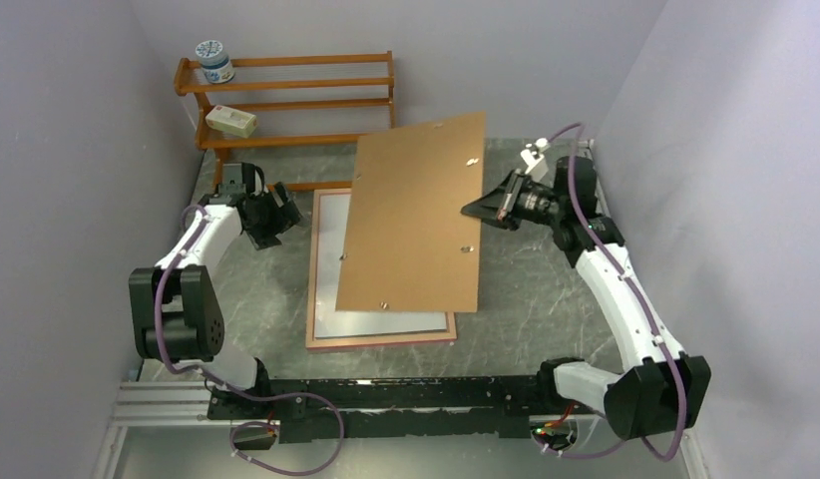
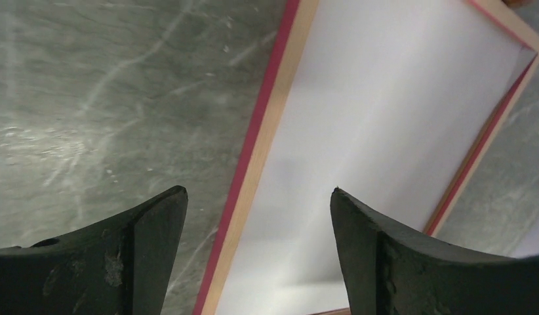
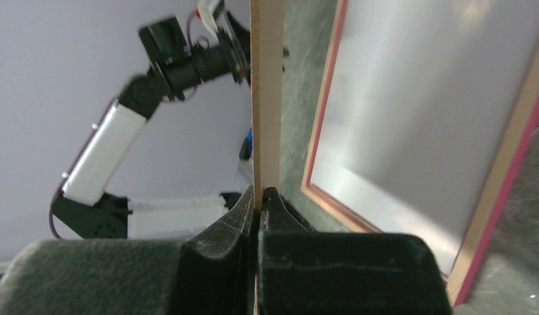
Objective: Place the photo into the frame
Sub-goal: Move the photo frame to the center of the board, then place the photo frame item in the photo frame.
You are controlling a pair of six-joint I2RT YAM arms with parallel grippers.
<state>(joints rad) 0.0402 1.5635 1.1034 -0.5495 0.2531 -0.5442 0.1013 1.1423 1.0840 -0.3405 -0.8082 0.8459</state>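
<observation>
The frame [image 1: 381, 342] lies flat on the table, duller back side up. A plain white sheet [image 1: 327, 261] fills its inside; it looks like the photo lying face down. My right gripper [image 1: 473, 211] is shut on the right edge of the brown hardboard backing sheet [image 1: 416, 215] and holds it tilted above the frame, hiding most of it. In the right wrist view the jaws [image 3: 259, 191] pinch the board's thin edge [image 3: 267, 98] beside the frame [image 3: 317, 131]. My left gripper [image 1: 289, 216] is open and empty over the frame's left rim [image 2: 267, 125] and the white sheet [image 2: 385, 111].
A wooden slatted rack [image 1: 296, 85] stands at the back left, holding a jar [image 1: 214, 62] and a small white box [image 1: 231, 122]. Walls close in on the left, back and right. A metal rail [image 1: 386, 394] carries the arm bases at the near edge.
</observation>
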